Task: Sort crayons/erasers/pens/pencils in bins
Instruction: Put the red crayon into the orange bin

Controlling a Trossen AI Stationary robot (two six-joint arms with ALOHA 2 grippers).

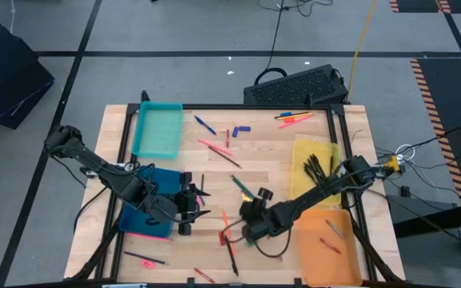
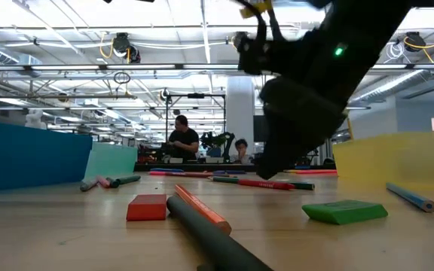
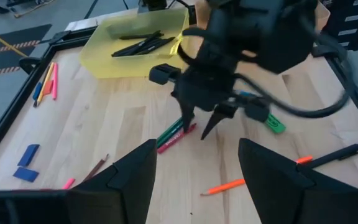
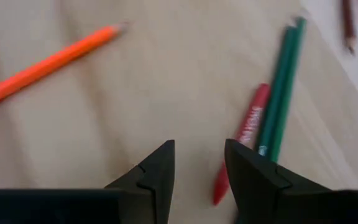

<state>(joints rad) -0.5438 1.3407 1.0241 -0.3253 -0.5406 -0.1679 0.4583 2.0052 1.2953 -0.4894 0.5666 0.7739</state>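
The right gripper [image 4: 199, 163], fingers spread and empty, hung beside a red crayon [image 4: 241, 140] lying parallel to a green pencil [image 4: 283, 78], while the left gripper [image 3: 194, 165] waited with fingers spread

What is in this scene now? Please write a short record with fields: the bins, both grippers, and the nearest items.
teal bin: far left part of the table, looks empty
blue bin: near left, partly under the left arm
yellow bin: right side, holds black pens
orange bin: near right, a few sticks inside
left gripper: open, beside the blue bin, holds nothing
right gripper: open, low over the table centre, empty
nearest items: red pen and green pencil side by side; orange pencil apart
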